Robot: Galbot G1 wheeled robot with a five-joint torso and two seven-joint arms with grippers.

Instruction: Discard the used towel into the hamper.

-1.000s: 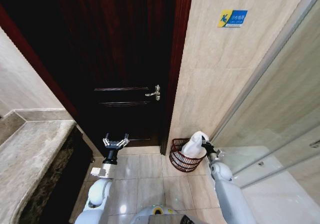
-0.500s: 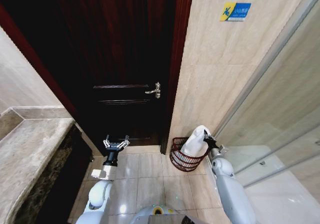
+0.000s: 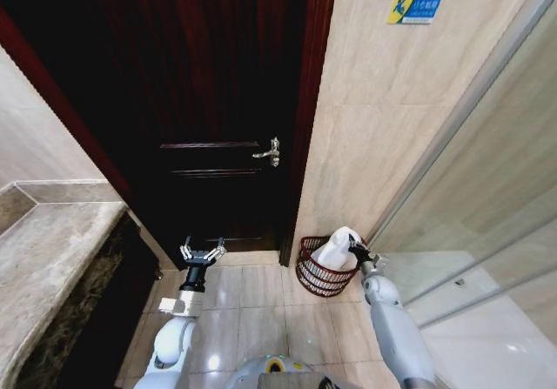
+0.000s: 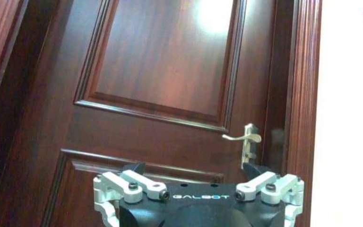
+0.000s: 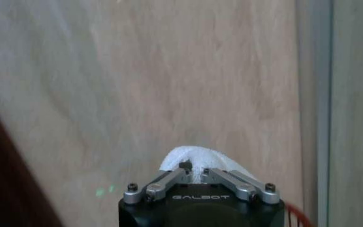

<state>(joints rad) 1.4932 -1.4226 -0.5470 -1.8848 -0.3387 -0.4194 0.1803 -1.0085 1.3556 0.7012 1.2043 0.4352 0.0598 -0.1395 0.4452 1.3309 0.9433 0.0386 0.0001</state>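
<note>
The hamper, a small round reddish-brown ribbed basket, stands on the floor against the beige wall right of the door. A white towel hangs over it, its lower end inside the basket. My right gripper is shut on the towel's top, just above the hamper's right rim. In the right wrist view the white towel bulges out between the closed fingers, with a sliver of the hamper's rim beside them. My left gripper is open, held up in front of the door with nothing in it.
A dark wooden door with a metal lever handle fills the middle. A stone counter runs along the left. A glass shower partition stands on the right. Tiled floor lies between the arms.
The right gripper rose with the towel half a second ago and has come back down, lowering the towel toward the hamper. The view shifted slightly. The left arm stays put.
</note>
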